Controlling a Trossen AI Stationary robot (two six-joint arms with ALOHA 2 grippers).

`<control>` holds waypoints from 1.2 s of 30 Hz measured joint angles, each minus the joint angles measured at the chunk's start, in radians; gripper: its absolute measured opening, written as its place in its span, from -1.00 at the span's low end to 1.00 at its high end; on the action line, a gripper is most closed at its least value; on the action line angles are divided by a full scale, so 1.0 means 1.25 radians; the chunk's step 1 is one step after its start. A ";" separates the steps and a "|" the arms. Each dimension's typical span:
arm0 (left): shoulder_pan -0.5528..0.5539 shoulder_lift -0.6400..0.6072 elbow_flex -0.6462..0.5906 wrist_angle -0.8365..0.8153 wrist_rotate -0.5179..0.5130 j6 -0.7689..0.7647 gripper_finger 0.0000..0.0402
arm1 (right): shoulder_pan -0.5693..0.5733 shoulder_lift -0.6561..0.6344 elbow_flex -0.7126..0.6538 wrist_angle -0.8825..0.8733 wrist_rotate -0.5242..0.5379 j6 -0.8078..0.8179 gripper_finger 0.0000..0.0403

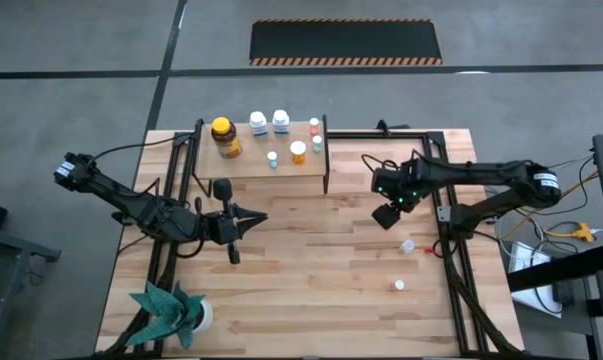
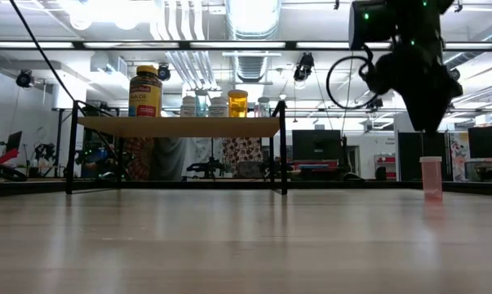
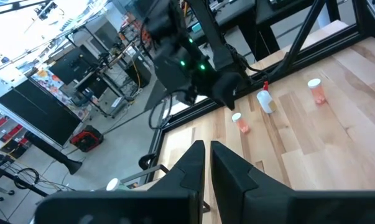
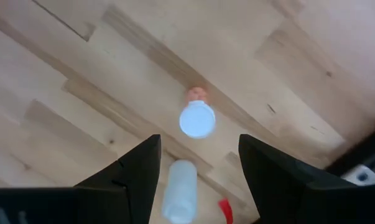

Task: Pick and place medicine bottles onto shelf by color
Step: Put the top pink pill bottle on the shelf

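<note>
The shelf [image 1: 251, 165] stands at the table's far middle and carries the amber jar with a yellow lid [image 1: 224, 137], two white bottles [image 1: 269, 122], an orange one [image 1: 298, 152] and small pale-blue and pink ones. My right gripper [image 4: 198, 165] is open and empty. It hangs over a pink bottle with a white cap [image 4: 197, 118] that stands upright on the table, with a pale bottle [image 4: 178, 198] standing beside it. One more small bottle rests on the table's right part. My left gripper [image 3: 207, 155] is shut and empty, mid-left of the table [image 1: 249, 220].
A white pot with a green plant [image 1: 171, 312] stands at the near left corner. Black frame rails [image 1: 451, 260] run along the table's left and right sides. In the low view the shelf's thin black legs [image 2: 284, 155] stand on the far tabletop.
</note>
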 joint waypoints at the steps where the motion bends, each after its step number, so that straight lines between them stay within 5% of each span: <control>1: 0.000 0.000 0.000 0.000 0.000 0.000 -0.96 | 0.000 0.001 -0.014 0.015 -0.004 0.000 0.03; 20: 0.000 -0.001 0.000 0.000 0.000 -0.001 -0.96 | 0.012 0.017 -0.135 0.162 -0.006 0.006 0.01; 36: 0.000 -0.001 -0.001 0.000 0.000 -0.002 -0.96 | 0.022 0.017 -0.135 0.173 -0.002 0.014 -0.47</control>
